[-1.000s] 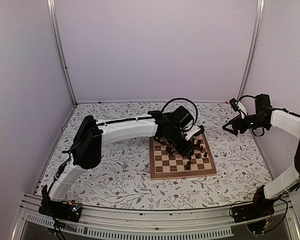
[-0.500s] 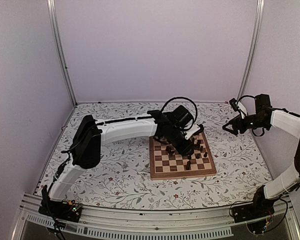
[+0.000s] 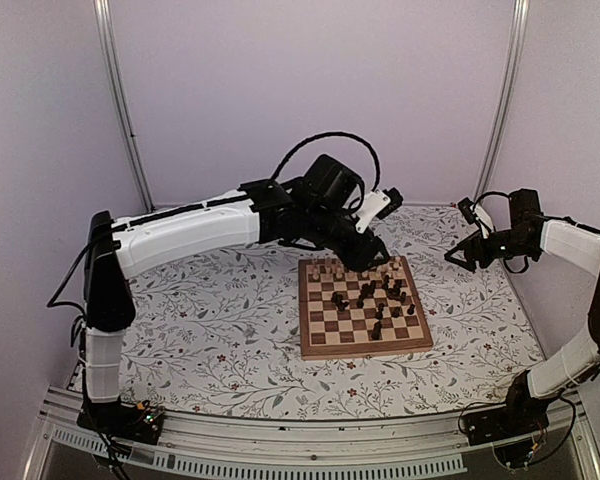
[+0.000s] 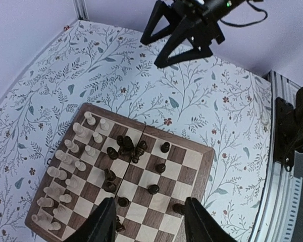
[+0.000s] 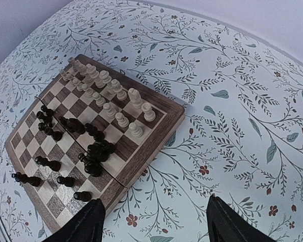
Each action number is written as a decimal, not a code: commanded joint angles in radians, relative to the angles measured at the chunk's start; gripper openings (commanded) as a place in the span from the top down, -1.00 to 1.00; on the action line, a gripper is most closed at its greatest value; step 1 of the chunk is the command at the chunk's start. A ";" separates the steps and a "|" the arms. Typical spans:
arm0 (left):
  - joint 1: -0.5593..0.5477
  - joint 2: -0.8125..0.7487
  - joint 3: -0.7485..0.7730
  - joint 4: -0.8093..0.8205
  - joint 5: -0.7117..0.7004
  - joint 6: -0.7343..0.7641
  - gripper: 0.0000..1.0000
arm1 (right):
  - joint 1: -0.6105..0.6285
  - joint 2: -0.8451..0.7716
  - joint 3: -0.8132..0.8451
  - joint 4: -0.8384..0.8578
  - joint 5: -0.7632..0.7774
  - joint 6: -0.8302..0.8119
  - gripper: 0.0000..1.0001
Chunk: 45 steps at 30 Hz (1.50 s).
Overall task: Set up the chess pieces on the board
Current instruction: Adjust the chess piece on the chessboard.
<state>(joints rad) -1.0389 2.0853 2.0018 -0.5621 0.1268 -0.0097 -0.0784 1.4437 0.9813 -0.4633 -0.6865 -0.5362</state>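
Left arm: stretched from the near-left base across the table, elbow high, wrist bent down over the far edge of the board [image 3: 365,350].
Left gripper [image 4: 151,224]: hangs above the board; fingers apart, nothing between them.
Right arm: folded up at the right side, forearm pointing left, well clear of the board.
Right gripper [image 5: 159,224]: in the air over the floral table cloth [image 3: 220,340]; jaws spread, empty.
Board position: flat on the cloth, right of centre.
Pale chess pieces [image 5: 111,96]: upright in two rows along the board's far edge.
Dark chess pieces [image 5: 96,151]: loose over the middle and near squares, not in rows, several bunched and touching at mid-board.
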 commanded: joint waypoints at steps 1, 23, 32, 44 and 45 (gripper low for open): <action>-0.059 0.051 -0.067 -0.071 0.073 0.055 0.03 | 0.006 0.009 0.008 -0.009 0.004 -0.007 -0.45; -0.130 0.241 0.036 -0.158 -0.017 0.089 0.06 | 0.015 0.012 0.010 -0.011 0.008 -0.005 -0.45; -0.122 0.284 0.070 -0.150 -0.032 0.081 0.14 | 0.015 0.015 0.010 -0.012 0.006 -0.008 -0.45; -0.116 0.253 0.045 -0.036 -0.015 0.090 0.25 | 0.015 -0.001 -0.005 -0.045 -0.048 -0.072 -0.26; -0.114 0.258 0.046 -0.020 -0.008 0.091 0.26 | 0.015 -0.007 -0.009 -0.051 -0.061 -0.089 -0.18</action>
<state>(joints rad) -1.1683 2.3642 2.0457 -0.6701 0.1005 0.0757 -0.0700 1.4506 0.9813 -0.4763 -0.6949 -0.5644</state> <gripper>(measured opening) 0.380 0.641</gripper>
